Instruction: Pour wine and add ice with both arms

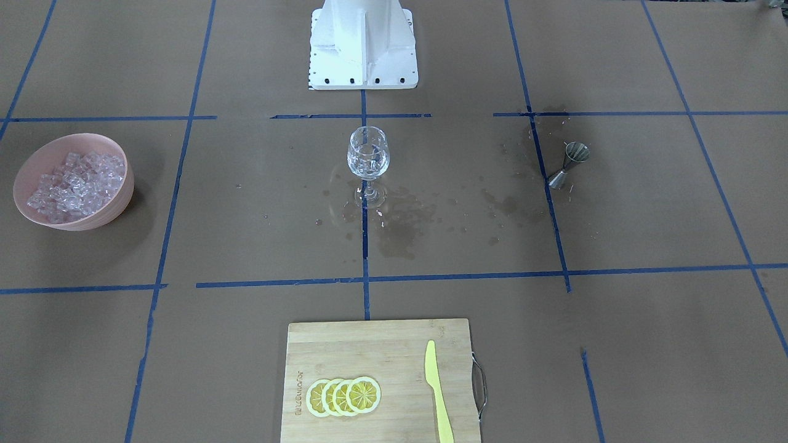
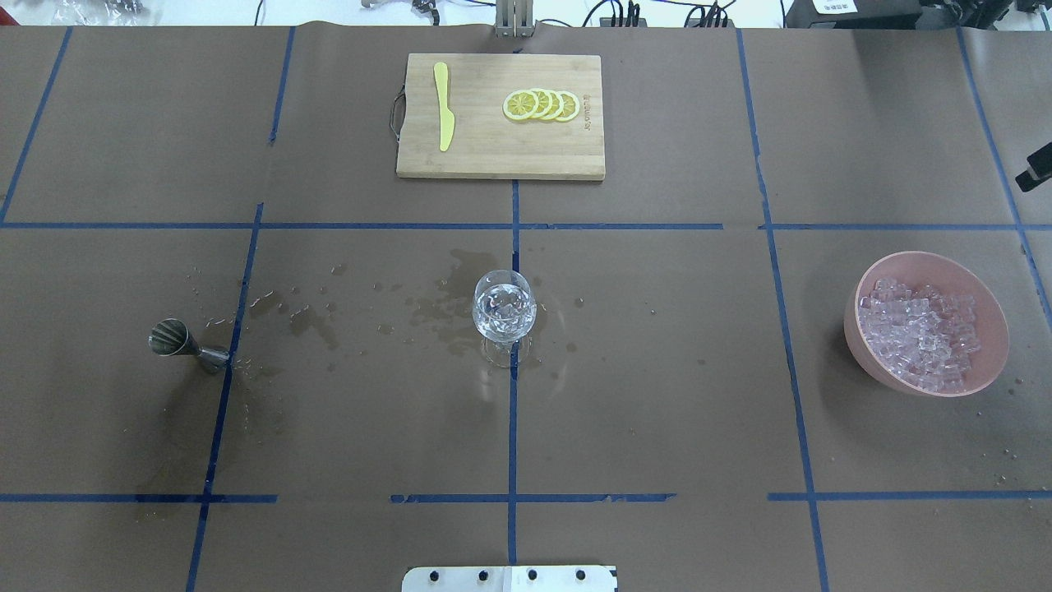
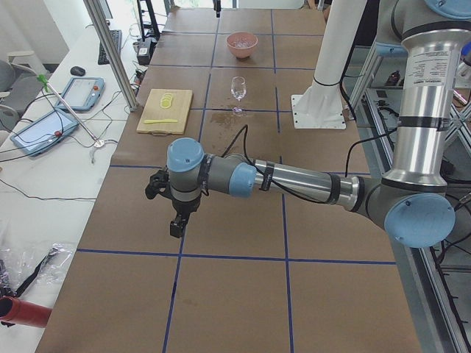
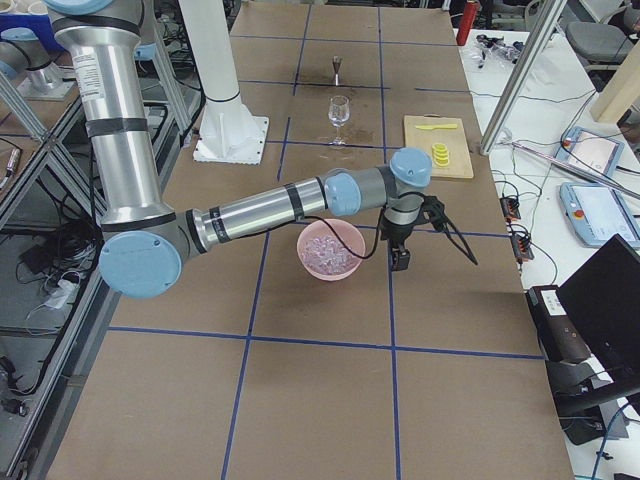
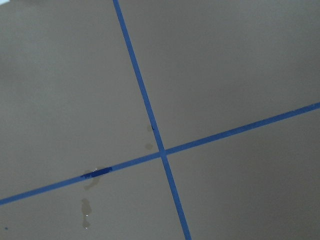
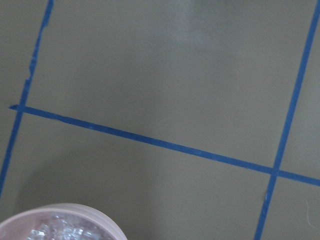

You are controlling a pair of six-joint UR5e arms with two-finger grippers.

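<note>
A clear stemmed glass (image 1: pixel 368 154) (image 2: pixel 504 306) stands upright at the table's middle with clear ice cubes inside; I cannot make out wine in it. More ice (image 2: pixel 920 333) fills a pink bowl (image 2: pixel 863 337) (image 1: pixel 28 184) on my right side, whose rim (image 6: pixel 65 212) shows in the right wrist view. A steel jigger (image 2: pixel 177 344) (image 1: pixel 569 163) stands on my left side. My left gripper (image 3: pixel 176 224) hangs over bare table far from the jigger. My right gripper (image 4: pixel 400 258) hangs just beyond the bowl. I cannot tell whether either is open or shut.
A wooden cutting board (image 2: pixel 477 160) at the far edge carries lemon slices (image 2: pixel 541 105) and a yellow knife (image 2: pixel 444 115). Wet stains (image 2: pixel 444 308) spread between glass and jigger. The white pedestal (image 1: pixel 363 46) stands at the robot's side. Blue tape lines cross the brown paper.
</note>
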